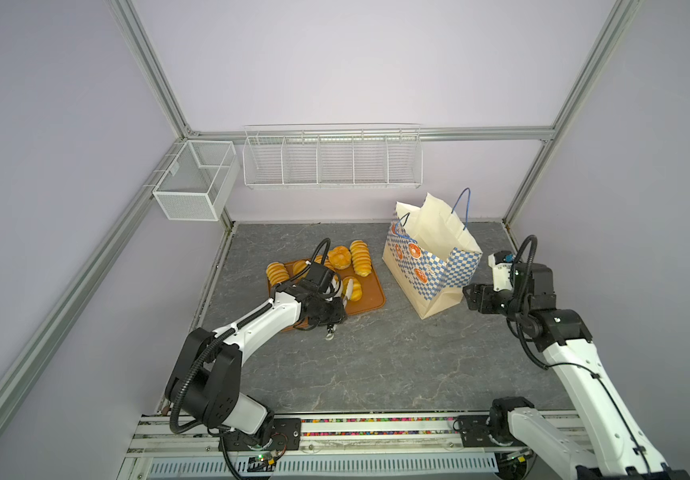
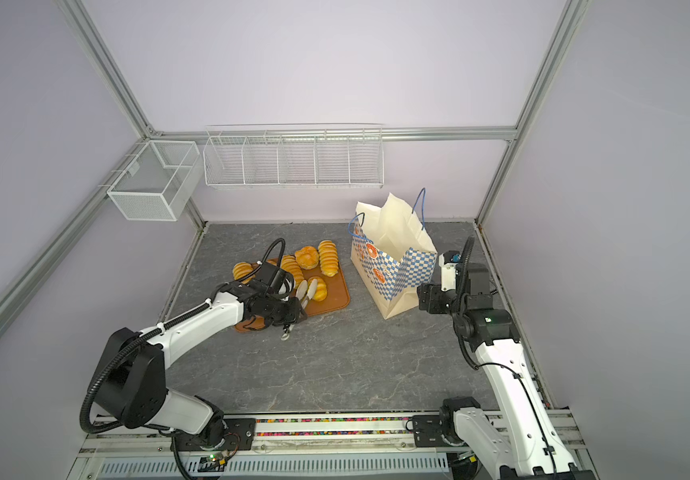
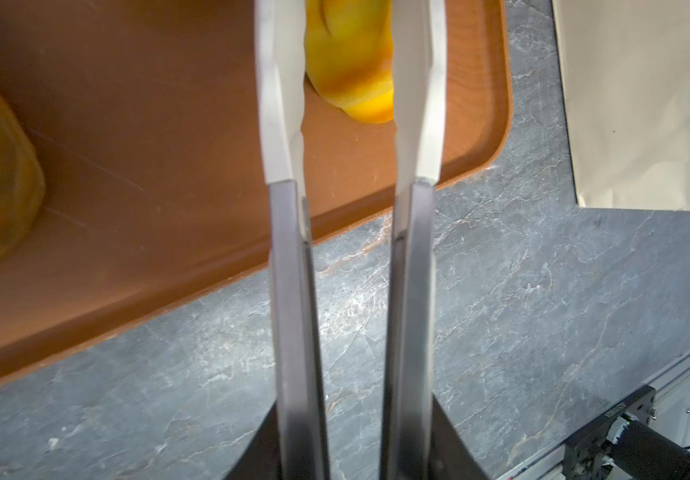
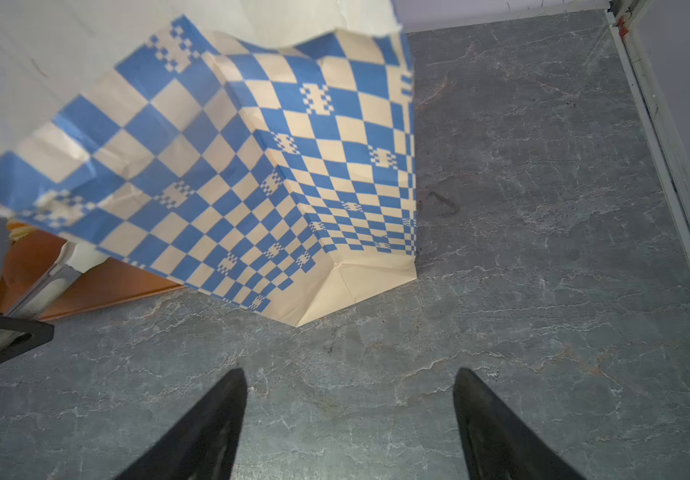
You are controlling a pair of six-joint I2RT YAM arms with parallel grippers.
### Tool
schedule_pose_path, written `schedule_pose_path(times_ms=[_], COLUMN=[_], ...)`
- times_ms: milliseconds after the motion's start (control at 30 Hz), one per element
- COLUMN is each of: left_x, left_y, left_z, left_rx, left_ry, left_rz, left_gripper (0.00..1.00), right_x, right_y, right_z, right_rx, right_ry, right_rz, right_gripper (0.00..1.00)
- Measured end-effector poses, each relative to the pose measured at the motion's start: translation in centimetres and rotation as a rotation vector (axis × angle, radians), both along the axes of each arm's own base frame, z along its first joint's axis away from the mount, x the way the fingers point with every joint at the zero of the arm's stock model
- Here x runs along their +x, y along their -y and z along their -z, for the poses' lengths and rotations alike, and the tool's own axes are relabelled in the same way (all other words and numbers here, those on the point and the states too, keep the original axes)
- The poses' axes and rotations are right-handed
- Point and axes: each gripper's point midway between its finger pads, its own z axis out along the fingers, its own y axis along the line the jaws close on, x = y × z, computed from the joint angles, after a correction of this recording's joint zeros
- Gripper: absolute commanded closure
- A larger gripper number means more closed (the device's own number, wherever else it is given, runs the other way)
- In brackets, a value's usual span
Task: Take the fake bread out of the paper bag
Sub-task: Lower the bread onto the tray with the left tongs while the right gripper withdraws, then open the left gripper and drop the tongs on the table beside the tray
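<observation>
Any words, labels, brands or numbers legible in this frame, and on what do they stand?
No text reads clearly.
On the black bracket, in the left wrist view: a short line of pale lettering, too blurred to read.
On the paper bag: only blue checks and orange donut prints, no legible words.

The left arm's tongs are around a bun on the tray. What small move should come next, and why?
Probably squeeze the tongs shut on the bun: it still rests on the tray, and the tong arms are spread on either side of it.
</observation>
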Motion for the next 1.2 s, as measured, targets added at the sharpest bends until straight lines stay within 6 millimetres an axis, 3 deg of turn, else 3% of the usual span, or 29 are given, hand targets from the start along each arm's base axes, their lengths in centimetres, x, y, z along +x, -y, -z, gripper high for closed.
schedule_pose_path(times_ms=[167,367,600,833,967,1200], left_x=[0.2,0.7,1.1,0.6,-0.3,-3.3], left_y=[0.0,-0.3,-0.9,-0.6,0.9,6.5], left_z=[-0.7,-3.3,-6.8,-8.4,-9.0,-8.9], left_rx=[0.005,0.014,0.028,-0.012,-0.033,-0.073], left_ry=[0.009,0.072,0.159,0.193,0.217,0.254], left_rz=[0.005,0.016,0.026,0.048,0.098,0.274], left_gripper=[0.6,0.62,0.69,0.75,0.75,0.78], right_x=[0.3,0.4,0.3,-0.1,-0.6,-1.0], right_y=[0.0,0.1,0.4,0.8,1.2,1.8], right_z=[0.0,0.3,-0.2,0.7,1.4,1.5], right_rx=[0.002,-0.013,-0.023,-0.033,-0.043,-0.046], right_ry=[0.013,0.006,0.033,0.039,0.037,0.055], right_rz=[-0.001,-0.002,0.008,0.028,0.05,0.085], right_gripper=[0.2,0.2,0.2,0.2,0.2,0.19])
